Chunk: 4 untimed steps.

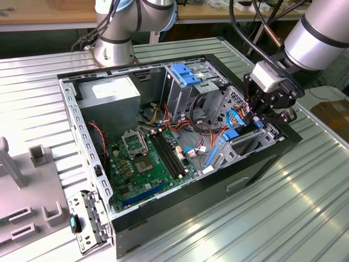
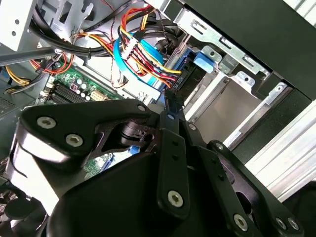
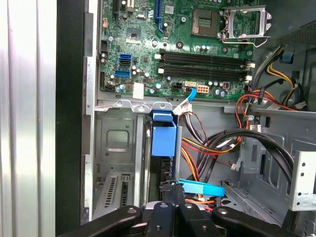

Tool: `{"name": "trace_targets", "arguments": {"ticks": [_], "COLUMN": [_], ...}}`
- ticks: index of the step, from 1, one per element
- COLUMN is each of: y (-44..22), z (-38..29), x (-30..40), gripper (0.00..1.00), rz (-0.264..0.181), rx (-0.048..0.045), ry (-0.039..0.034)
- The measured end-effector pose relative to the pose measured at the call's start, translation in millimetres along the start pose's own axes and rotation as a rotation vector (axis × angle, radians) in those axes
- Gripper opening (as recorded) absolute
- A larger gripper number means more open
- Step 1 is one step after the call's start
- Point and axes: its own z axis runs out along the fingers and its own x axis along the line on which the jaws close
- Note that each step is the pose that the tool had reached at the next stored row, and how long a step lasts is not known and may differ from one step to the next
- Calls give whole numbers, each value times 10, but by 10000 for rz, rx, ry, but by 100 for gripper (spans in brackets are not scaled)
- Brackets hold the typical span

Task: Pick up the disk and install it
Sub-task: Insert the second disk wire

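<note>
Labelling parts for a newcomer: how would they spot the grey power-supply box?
Find the open black computer case on the ribbed metal table. In its far corner on the exterior view's left, beside the green motherboard, sits the grey metal power-supply box. It alone is closed, with a white sticker.

In the exterior view the arm (image 1: 319, 33) is showing a thick silver-grey tube with a dark band ringing it near the wrist, and black cables (image 1: 256, 24) are looping alongside it. A pale grey block (image 1: 267, 75) is sitting at the wrist, and below it the gripper (image 1: 265, 112) is presenting a black linkage frame of angular bars. Its base column (image 1: 114, 38) is gleaming silver with a pale blue-grey cap. In the second wrist view the gripper (image 2: 170, 106) is showing matte black plates and links, studded with round silver screw heads (image 2: 175, 198), and a white patch is edging one plate.
</note>
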Motion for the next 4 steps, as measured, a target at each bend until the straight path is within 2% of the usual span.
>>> {"name": "trace_targets", "arguments": {"ticks": [4], "y": [0], "z": [-4], "x": [-1], "gripper": [11], "rz": [0], "rx": [0], "ry": [-1]}}
